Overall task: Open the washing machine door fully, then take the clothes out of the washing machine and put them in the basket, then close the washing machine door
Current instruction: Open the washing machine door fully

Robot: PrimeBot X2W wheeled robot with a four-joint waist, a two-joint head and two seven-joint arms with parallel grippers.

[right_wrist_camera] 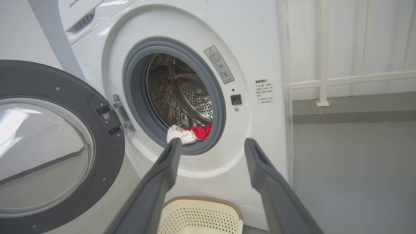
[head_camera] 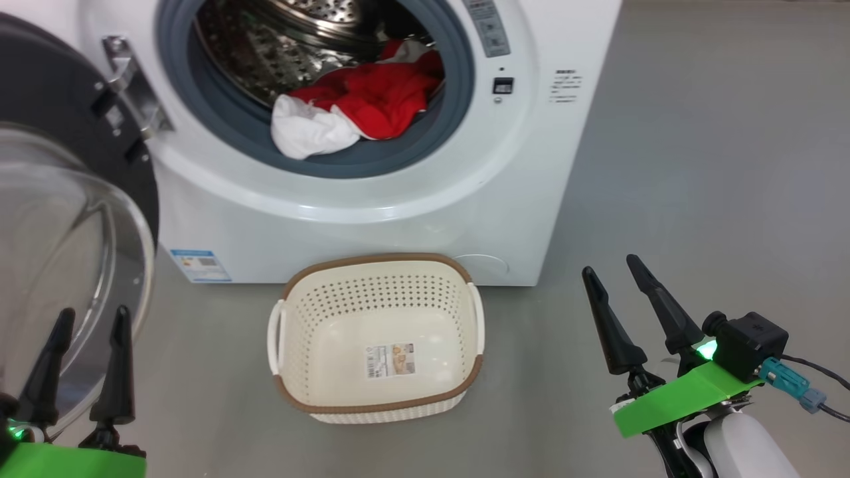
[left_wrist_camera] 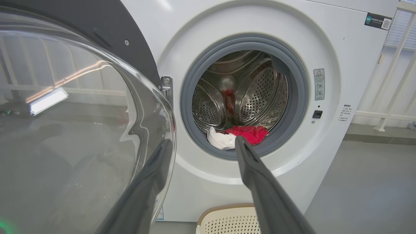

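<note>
Clothes (head_camera: pixel 372 106) lie heaped at the front lip of the drum (head_camera: pixel 292 40), spilling onto the grey gasket (head_camera: pixel 398 158): crumpled bright red fabric with a smaller white piece at its left. The washer (head_camera: pixel 398 226) is white, and its door (head_camera: pixel 53 99), black-rimmed with a bulging clear glass bowl, stands swung wide at the left. The basket (head_camera: pixel 375 257), cream and perforated with a brown rim, sits on the floor (head_camera: pixel 664 199) just before the washer, below the opening. The head view looks down onto its bottom and the paper label (head_camera: pixel 390 360) there; the wrist views catch just a part of its rim and wall. The right wrist view takes in most of the door's rim and the hinge (right_wrist_camera: pixel 118 113), the left wrist view the drum's back wall. At the bottom of the head view, the left gripper (head_camera: pixel 93 312) hovers near the door's glass and the right gripper (head_camera: pixel 609 265) over the floor, each with fingers apart and free.
</note>
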